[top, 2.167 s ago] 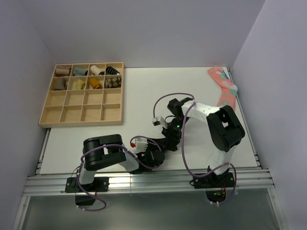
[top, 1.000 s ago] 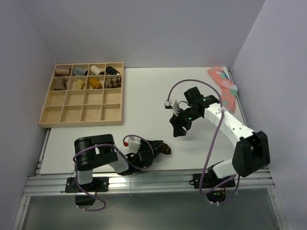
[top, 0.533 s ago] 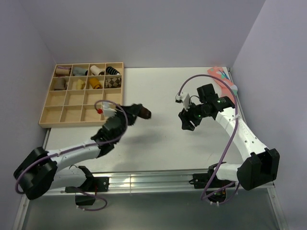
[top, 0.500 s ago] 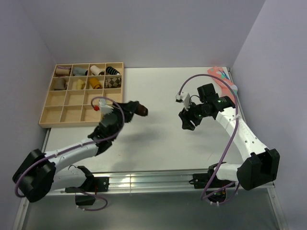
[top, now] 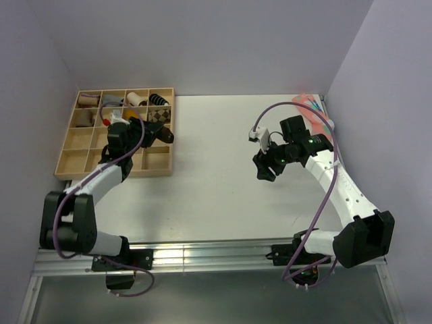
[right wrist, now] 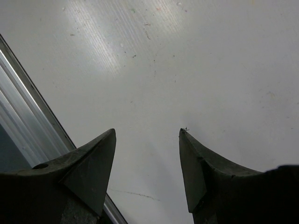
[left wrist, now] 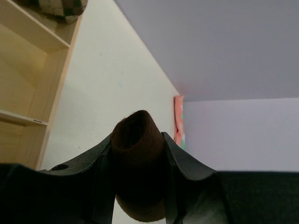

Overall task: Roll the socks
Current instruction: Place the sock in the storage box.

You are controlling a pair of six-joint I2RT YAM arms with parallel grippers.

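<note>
My left gripper (top: 160,133) is shut on the rolled dark brown sock (top: 164,134) and holds it above the right edge of the wooden tray (top: 67,159). In the left wrist view the brown roll (left wrist: 138,161) sits squeezed between both fingers (left wrist: 184,163), its open end pointing away. No pale stripes show on it. My right gripper (top: 264,169) is open and empty, above the bare white table at centre right; its wrist view shows spread fingers (right wrist: 93,163) with only table between them.
The tray's two back rows hold several small sock bundles, among them a checked one (top: 159,116) and a striped one (top: 157,99); its two front rows are empty. A pink dotted sock (top: 314,120) lies at the table's far right corner. Walls close in on three sides.
My left arm has swung the rolled sock from the table's near edge up and left to the tray. My right gripper has let go and drawn back to the right.
</note>
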